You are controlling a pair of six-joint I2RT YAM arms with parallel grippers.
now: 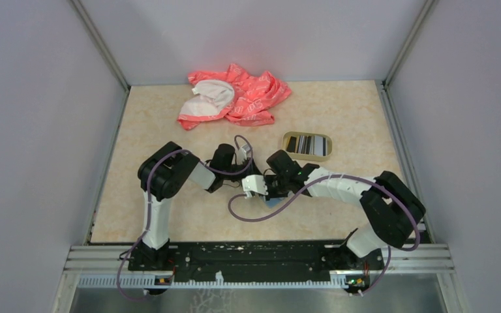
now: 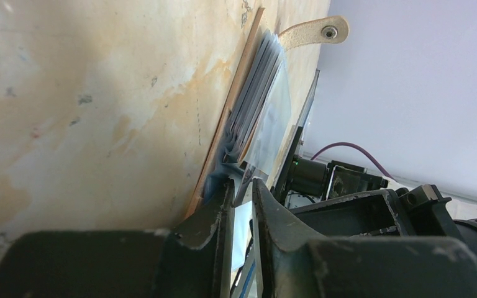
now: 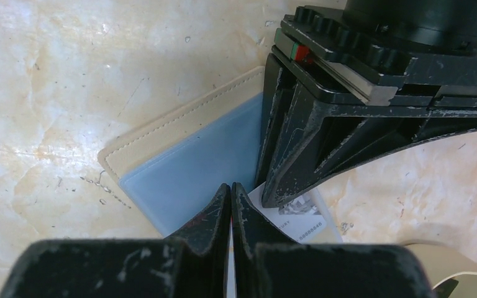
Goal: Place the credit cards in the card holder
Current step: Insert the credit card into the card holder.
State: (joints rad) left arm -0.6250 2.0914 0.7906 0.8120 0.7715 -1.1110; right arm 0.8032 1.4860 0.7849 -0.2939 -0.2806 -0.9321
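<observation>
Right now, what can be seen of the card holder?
The card holder lies open on the table, between the arms: a beige, leather-looking cover with stitched edge, light-blue translucent sleeves inside, and a strap with a metal snap. The left pincer pinches a clear sleeve's edge; the right pincer, shut, points its tips at the blue panel.

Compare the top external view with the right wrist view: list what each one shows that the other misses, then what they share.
Only the top external view: the pink cloth, the whole tan tray holding the credit cards, and both whole arms. Only the right wrist view: the stitched beige edge and light-blue lining of the card holder, a white printed slip beside it, and the nearly closed fingers of the right gripper. Shared: the marbled table, and the left gripper meeting the right one over the holder.
</observation>
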